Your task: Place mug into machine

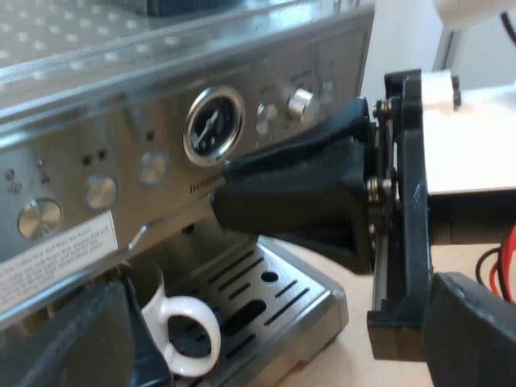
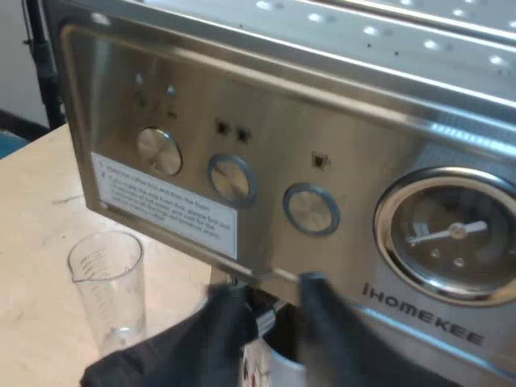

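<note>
The white mug (image 1: 189, 326) stands upright on the drip tray (image 1: 278, 302) under the espresso machine's (image 1: 97, 89) front panel, handle outward. In the right wrist view my right gripper (image 2: 270, 326) sits just below the machine's (image 2: 322, 105) row of round buttons. Its two black fingers are clear of the white mug (image 2: 270, 367) below them. The right arm's black body (image 1: 306, 193) reaches across the machine's front, by the pressure gauge (image 1: 214, 125). My left gripper (image 1: 282, 298) hangs open before the tray, its fingers spread wide and holding nothing.
A clear measuring glass (image 2: 109, 286) stands on the wooden table (image 2: 40, 242) beside the machine, close to the white label under the panel. Bare tabletop lies past the drip tray's outer corner (image 1: 355, 347).
</note>
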Motion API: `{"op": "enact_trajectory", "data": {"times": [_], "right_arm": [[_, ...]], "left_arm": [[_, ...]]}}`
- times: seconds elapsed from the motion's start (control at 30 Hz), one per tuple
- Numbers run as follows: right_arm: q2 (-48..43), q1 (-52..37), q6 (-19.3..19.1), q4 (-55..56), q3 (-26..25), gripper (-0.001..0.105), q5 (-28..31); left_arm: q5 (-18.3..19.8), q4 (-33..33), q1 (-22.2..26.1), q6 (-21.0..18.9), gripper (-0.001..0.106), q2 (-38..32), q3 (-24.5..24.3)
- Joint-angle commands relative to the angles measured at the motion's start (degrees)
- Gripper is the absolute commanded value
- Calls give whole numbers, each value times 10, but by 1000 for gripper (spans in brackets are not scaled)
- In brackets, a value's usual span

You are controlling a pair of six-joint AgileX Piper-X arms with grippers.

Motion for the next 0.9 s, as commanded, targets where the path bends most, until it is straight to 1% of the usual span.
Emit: {"op": "enact_trajectory", "data": {"times": [0.03,0.07,0.1,0.2,0.23,0.27,0.33,0.4,0.47,0.6,0.67,0.77,0.83,0.9], "right_arm": [[-19,1,-3,24,-6,67,3],[-24,1,-3,32,-6,72,3],[-27,1,-3,38,-6,73,2],[-44,1,0,69,-6,72,2],[-50,1,5,77,-6,72,2],[-59,1,20,92,-6,72,2],[-75,1,36,114,-6,72,2],[-91,-1,42,133,-6,72,2],[-111,-1,42,159,-6,72,2],[-142,-1,44,204,-6,72,4],[-161,-15,60,228,-6,72,2],[-189,-45,77,260,-6,72,-2],[-205,-68,77,280,-6,72,-7],[-223,-92,77,304,-6,72,-27]], "left_arm": [[3,9,-2,-5,79,-26,-1],[3,14,-2,-5,79,-31,-1],[3,19,-2,-5,79,-38,-1],[3,37,-2,-5,79,-57,-1],[3,44,-2,-5,79,-62,-1],[3,51,-2,-5,79,-68,-1],[3,56,-2,-5,79,-70,-3],[0,62,-2,-5,79,-70,-7],[-22,64,-2,-10,79,-68,-16],[-48,66,-1,-10,79,-62,-36],[-67,75,-1,-10,79,-55,-49],[-76,82,-1,-10,79,-44,-59],[-80,82,-1,-10,79,-39,-60],[-94,85,-1,-10,79,-36,-60]]}}
